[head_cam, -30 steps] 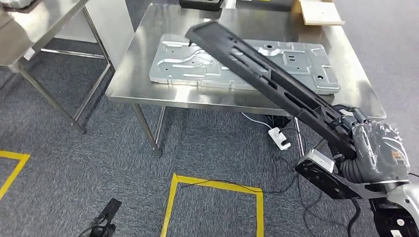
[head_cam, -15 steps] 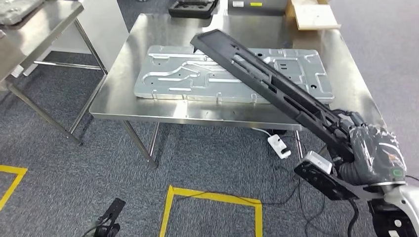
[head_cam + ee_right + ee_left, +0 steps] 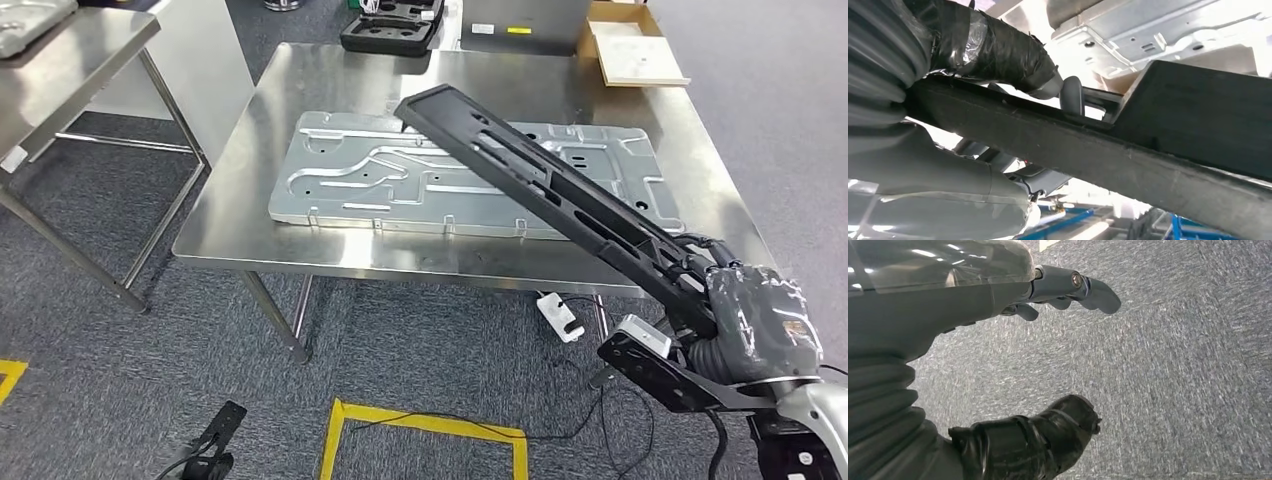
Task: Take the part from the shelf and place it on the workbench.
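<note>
The right hand [image 3: 752, 318] grips the long black part [image 3: 545, 187] at its near end, far end angled up-left over the workbench [image 3: 330, 75].

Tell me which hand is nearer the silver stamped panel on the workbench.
Right. The right hand grips the long black part extending over the silver panel; the left hand hangs over carpet.

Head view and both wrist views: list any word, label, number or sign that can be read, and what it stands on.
No text can be read in any view.
Yellow strip label on the grey case at the far table edge: too small to read.
Orange mark on the back of the right hand: blurred.
Long black part, embossed metal plate, cardboard box: no lettering visible.
</note>
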{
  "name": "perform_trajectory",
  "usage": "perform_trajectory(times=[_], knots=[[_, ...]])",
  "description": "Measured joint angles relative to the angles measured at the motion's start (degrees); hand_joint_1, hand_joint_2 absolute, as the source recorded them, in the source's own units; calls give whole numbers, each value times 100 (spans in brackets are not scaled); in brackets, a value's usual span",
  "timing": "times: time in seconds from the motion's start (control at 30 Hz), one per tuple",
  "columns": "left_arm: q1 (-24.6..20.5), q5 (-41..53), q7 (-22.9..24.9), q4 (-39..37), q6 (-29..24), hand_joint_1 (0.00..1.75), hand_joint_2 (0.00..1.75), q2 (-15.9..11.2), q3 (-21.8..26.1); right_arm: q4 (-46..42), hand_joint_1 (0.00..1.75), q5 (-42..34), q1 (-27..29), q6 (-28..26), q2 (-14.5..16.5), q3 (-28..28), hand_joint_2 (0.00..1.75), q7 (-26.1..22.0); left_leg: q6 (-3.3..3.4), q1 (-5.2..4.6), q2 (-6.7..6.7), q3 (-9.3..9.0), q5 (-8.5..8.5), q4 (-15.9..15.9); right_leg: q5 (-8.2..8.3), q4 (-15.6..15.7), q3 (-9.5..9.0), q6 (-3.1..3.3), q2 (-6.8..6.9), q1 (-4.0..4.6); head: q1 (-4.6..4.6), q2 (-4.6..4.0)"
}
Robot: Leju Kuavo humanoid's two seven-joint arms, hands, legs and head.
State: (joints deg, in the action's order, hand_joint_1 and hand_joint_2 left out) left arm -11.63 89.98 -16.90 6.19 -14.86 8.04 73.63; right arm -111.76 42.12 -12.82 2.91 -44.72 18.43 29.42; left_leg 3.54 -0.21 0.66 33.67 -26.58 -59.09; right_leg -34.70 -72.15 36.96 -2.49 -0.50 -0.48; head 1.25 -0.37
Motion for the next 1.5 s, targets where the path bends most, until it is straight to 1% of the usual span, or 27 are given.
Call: perform_trajectory(times=[0.03, 0.07, 0.1, 0.17, 0.23, 0.33, 0.4, 0.47, 0.53, 0.57, 0.6, 0.7, 0.73, 0.87, 0.9, 0.97, 1.03, 1.07, 1.1, 1.13, 1.17, 1.2, 1.27, 1.3, 1.4, 1.43, 1.5], knots=[[5, -1, 1, 0, -1, 0, 175, 0, 0, 18, 175, -5, 22, 3, -3, -2, 175, 0, -7, 3, 0, -20, -29, -1, -29, -169, 166, -26, 3, -22, 0, 0], [10, -4, 1, 0, -3, 0, 175, 1, 0, 35, 175, -14, 44, 6, -7, -2, 175, 0, -17, 8, 2, -53, -63, -2, 56, -164, 247, -49, 6, -43, 1, 0], [14, -8, 0, 0, -5, 0, 175, 1, 1, 53, 175, -32, 64, 9, -16, -3, 175, 0, -32, 17, 4, -105, -102, -3, 270, 54, 218, -69, 11, -64, 0, 0], [14, -14, -2, 0, -13, 0, 175, 2, 1, 104, 175, -84, 110, 12, -39, -17, 175, 0, -81, 34, 13, -232, -190, 3, 763, 775, -3, -89, 24, -90, -4, 0], [5, -10, -3, 0, -25, 0, 175, 1, 1, 192, 175, -146, 173, 13, -62, -51, 175, 0, -153, 37, 23, -288, -253, 13, 894, 1210, -135, -34, 50, -65, -18, 0], [0, -3, -1, 0, -43, 0, 175, 1, 1, 341, 175, -205, 295, 14, -120, -137, 175, 1, -268, 24, 21, -298, -292, -12, 896, 1268, -185, 116, 62, -42, -13, 0], [-17, -1, 2, 0, -51, 0, 175, 1, 1, 438, 175, -229, 349, 19, -169, -207, 175, 1, -322, 32, -2, -163, -328, -285, 874, 1293, -254, 190, 58, -63, -2, 0], [-30, -4, 8, 0, -62, 0, 175, -1, 1, 552, 175, -265, 405, 27, -194, -278, 175, 1, -359, 42, -23, 249, -483, -945, 825, 1308, -325, 247, 59, -64, 7, 0], [-14, -16, 15, 0, -72, 0, 175, -2, 1, 686, 175, -303, 471, 50, -202, -339, 175, 1, -371, 41, -25, 704, -713, -1520, 752, 1308, -404, 269, 55, -57, 9, 1], [-3, -26, 17, 0, -74, 0, 175, -2, 1, 754, 175, -319, 504, 71, -206, -366, 175, 1, -365, 40, -25, 833, -739, -1582, 706, 1308, -461, 270, 50, -52, 10, 1], [4, -34, 16, 0, -76, 0, 175, -3, 1, 817, 175, -337, 533, 96, -215, -390, 175, 1, -348, 36, -25, 870, -648, -1454, 655, 1308, -530, 267, 46, -46, 10, 1], [4, -43, 10, 0, -91, 0, 175, -14, 1, 990, 175, -390, 584, 210, -248, -444, 175, 1, -223, -10, -21, 652, 83, -464, 499, 1315, -722, 235, 31, -28, 5, 0], [4, -42, 11, 0, -95, 0, 175, -20, 1, 1045, 175, -404, 594, 259, -261, -458, 175, 0, -186, -31, -16, 578, 206, -245, 449, 1321, -758, 206, 22, -21, 3, 0], [-16, -15, 23, 0, -97, 0, 175, -30, 3, 1244, 175, -440, 648, 396, -372, -539, 175, 1, -81, -25, -4, 380, 254, -22, 378, 1251, -888, 76, 4, -10, -4, 0], [-32, -9, 25, 0, -97, 0, 175, -31, 3, 1289, 175, -447, 648, 421, -403, -562, 175, 1, -56, -15, -6, 319, 248, -1, 343, 1136, -844, 53, 10, -16, -18, 0], [-57, -6, 33, 0, -95, 0, 175, -31, 3, 1381, 175, -463, 652, 467, -447, -598, 175, 1, -16, -4, -10, 228, 209, 22, 158, 583, -525, 4, 21, -26, -45, 0], [-57, -4, 48, 0, -91, 0, 175, -31, 3, 1492, 175, -475, 666, 503, -481, -629, 175, 0, -1, -3, -11, 168, 140, 22, -100, -29, -59, -34, 24, -36, -53, 0], [-52, -3, 54, 0, -89, 0, 175, -31, 3, 1550, 175, -479, 680, 515, -497, -638, 175, 0, -3, -3, -8, 125, 97, 22, -144, -145, 102, -50, 25, -47, -54, 0], [-49, -2, 59, 0, -88, 0, 175, -30, 3, 1606, 175, -482, 693, 522, -517, -643, 175, 0, -8, 0, -2, 69, 49, 20, -64, -64, 174, -64, 26, -59, -55, 0], [-48, -1, 62, 0, -87, 0, 175, -29, 3, 1658, 175, -486, 703, 525, -539, -644, 175, 0, -17, 2, 5, 1, -3, 18, 151, 199, 161, -74, 27, -72, -55, 0], [-46, 0, 64, 0, -87, 0, 175, -28, 3, 1702, 175, -489, 708, 527, -557, -647, 175, 0, -33, 5, 12, -45, -56, 17, 473, 573, 100, -75, 29, -85, -58, 0], [-46, 0, 66, 0, -87, 0, 175, -27, 3, 1744, 175, -492, 709, 527, -569, -654, 175, 1, -57, 3, 19, -100, -105, 9, 729, 910, 43, -60, 31, -81, -57, 1], [-49, 0, 71, 0, -87, 0, 175, -26, 3, 1813, 175, -493, 710, 527, -584, -671, 175, 1, -123, -7, 32, -141, -178, 10, 986, 1256, -20, 18, 31, -46, -59, 1], [-50, 1, 73, 0, -87, 0, 175, -26, 3, 1842, 175, -494, 710, 527, -597, -681, 175, 1, -159, -13, 38, -172, -195, 2, 958, 1270, -29, 71, 32, -25, -58, 1], [-60, 1, 74, 0, -87, 0, 175, -19, 3, 1895, 175, -494, 714, 526, -630, -706, 175, 1, -252, -13, 27, -170, -293, -116, 956, 1327, -163, 201, 29, -50, -49, 0], [-69, 1, 74, 0, -87, 0, 175, -14, 3, 1904, 175, -494, 714, 526, -631, -711, 175, 1, -283, -8, 16, -74, -376, -300, 942, 1343, -215, 234, 29, -61, -40, 0], [-77, 1, 74, 0, -87, 0, 175, -6, 3, 1923, 175, -493, 710, 526, -632, -717, 175, 1, -341, 6, -3, 323, -601, -955, 884, 1353, -288, 283, 33, -57, -28, 0]])
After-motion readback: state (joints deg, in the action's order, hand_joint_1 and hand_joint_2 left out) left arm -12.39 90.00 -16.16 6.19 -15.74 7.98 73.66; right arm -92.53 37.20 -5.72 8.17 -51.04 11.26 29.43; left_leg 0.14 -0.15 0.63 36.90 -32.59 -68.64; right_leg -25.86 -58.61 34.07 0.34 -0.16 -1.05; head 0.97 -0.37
